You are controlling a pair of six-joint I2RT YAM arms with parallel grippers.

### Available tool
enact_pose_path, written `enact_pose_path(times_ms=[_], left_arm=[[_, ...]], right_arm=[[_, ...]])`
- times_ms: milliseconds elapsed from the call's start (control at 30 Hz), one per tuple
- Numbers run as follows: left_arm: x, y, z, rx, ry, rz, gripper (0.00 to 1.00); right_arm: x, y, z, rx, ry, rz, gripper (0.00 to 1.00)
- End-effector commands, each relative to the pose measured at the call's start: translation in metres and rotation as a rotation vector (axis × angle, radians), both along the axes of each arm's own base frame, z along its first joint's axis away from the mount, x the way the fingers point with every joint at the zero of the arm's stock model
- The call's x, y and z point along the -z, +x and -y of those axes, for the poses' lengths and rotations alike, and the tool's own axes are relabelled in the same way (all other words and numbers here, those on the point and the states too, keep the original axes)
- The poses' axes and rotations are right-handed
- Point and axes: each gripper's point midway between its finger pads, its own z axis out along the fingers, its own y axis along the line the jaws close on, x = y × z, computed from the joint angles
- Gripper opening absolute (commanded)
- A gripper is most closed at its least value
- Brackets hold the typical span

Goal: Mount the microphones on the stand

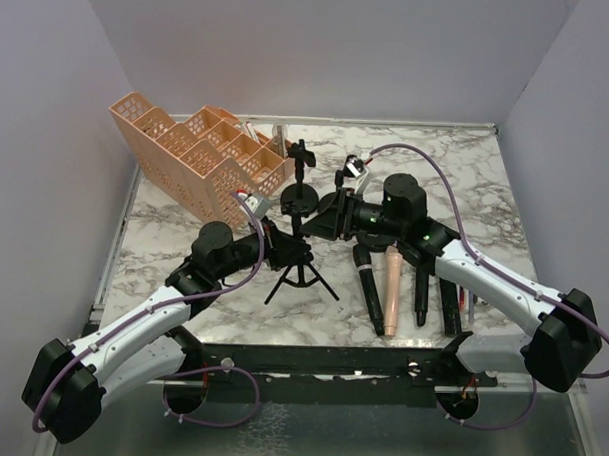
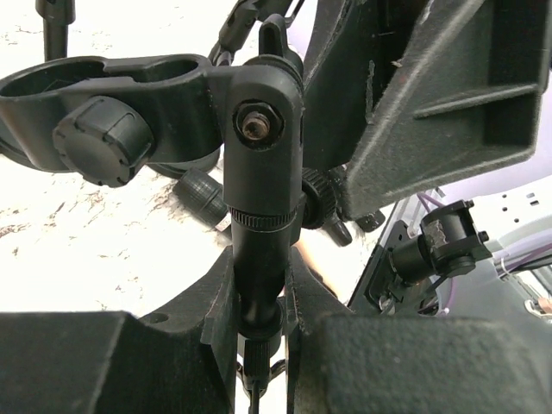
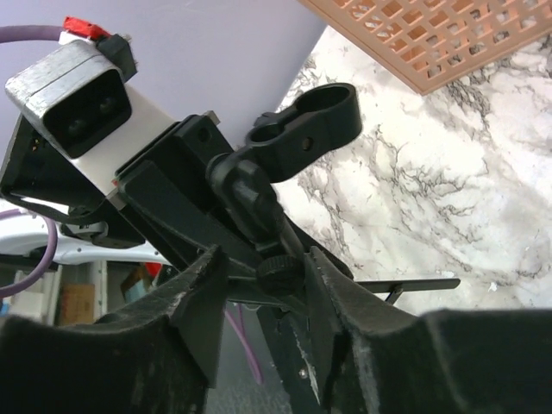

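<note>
Left pincer [image 2: 259,302]: pressed together on the stem of the stand [image 2: 259,216]; one finger on each side of the stem, below the pivot bolt.
Left pincer, top view [image 1: 284,249]: at the head of the tripod, above its spread legs.
Right pincer [image 3: 272,276]: spread; its fingers [image 3: 207,293] flank the neck of the stand under the clip [image 3: 310,129]. Contact with the neck cannot be determined.
Right pincer, top view [image 1: 325,217]: just beside the left pincer, on its right.
Stand [image 1: 301,273]: upright on its tripod legs near the table's middle, between both arms.
Clip [image 2: 112,95]: empty, at the top of the stem, with a knurled knob on its side.
Microphones [image 1: 368,280]: lying on the table right of the stand, side by side; one is pink [image 1: 392,286], the rest black.
Second stand [image 1: 300,200]: round base, just behind the tripod.
Basket [image 1: 197,149]: orange, at the far left of the table [image 1: 456,183].
</note>
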Motion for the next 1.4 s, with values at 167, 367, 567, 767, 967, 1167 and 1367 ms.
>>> enact_pose_path(times_ms=[167,367,567,767,967,1167,1367], left_arm=[[-0.033,0.006,0.001,-0.031,-0.058,0.038,0.00],[-0.034,0.008,-0.001,-0.045,-0.056,0.040,0.00],[-0.036,0.009,-0.004,-0.065,-0.059,0.047,0.00],[-0.038,0.006,-0.002,-0.043,-0.062,0.048,0.00],[-0.040,0.004,0.001,-0.021,-0.066,0.043,0.00],[-0.043,0.002,0.006,0.004,-0.076,0.015,0.00],[-0.049,-0.003,0.013,0.058,-0.062,-0.034,0.00]], right_arm=[[-0.004,-0.002,-0.001,0.006,0.024,-0.013,0.41],[0.011,0.009,0.003,0.073,-0.033,-0.049,0.48],[0.018,0.011,0.002,0.078,-0.048,-0.081,0.48],[0.007,0.006,-0.005,0.024,0.007,-0.055,0.49],[0.002,0.001,-0.010,-0.026,0.038,-0.043,0.29],[-0.013,-0.013,-0.004,-0.122,0.062,0.187,0.16],[-0.039,-0.035,0.010,-0.252,0.105,0.709,0.11]])
